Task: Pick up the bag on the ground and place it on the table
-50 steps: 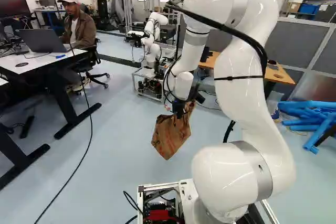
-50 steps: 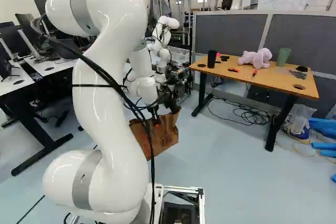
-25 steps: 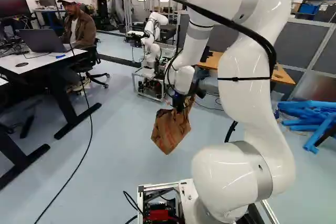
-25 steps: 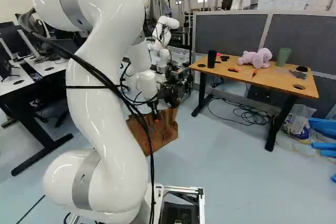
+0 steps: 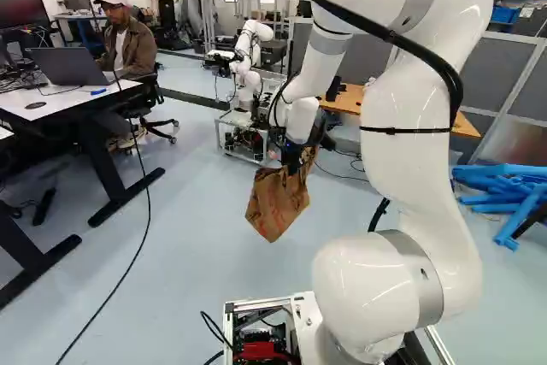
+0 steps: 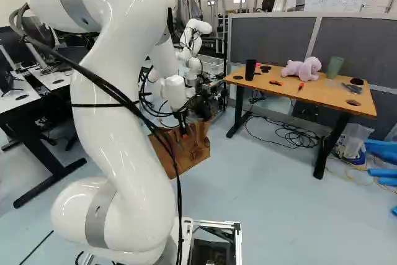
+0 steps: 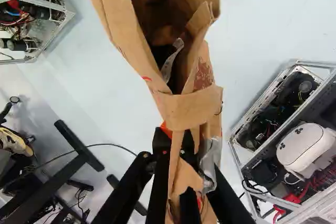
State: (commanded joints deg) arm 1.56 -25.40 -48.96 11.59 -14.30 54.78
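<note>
In the left base view my gripper (image 5: 296, 162) is up off the floor, with the brown paper bag (image 5: 278, 203) hanging below it at a tilt. The wrist view has the gripper (image 7: 181, 153) shut on the bag's folded upper edge (image 7: 191, 109); the open mouth spreads ahead of the fingers and something dark and a clear plastic piece show inside. The bag (image 6: 189, 155) hangs beside my arm in the right base view, left of the wooden table (image 6: 319, 94) and apart from it. Paper partly covers the fingertips.
On the wooden table are a pink plush toy (image 6: 302, 69), a black cup (image 6: 250, 69), a green cup (image 6: 335, 67) and small items. Another robot (image 5: 249, 66) stands beyond the bag. A white desk (image 5: 64, 102) is at the left, blue tubes (image 5: 504, 185) at the right.
My arm has lifted slightly and its upper part has drawn back, with the bag rising in the gripper. The base has not moved.
</note>
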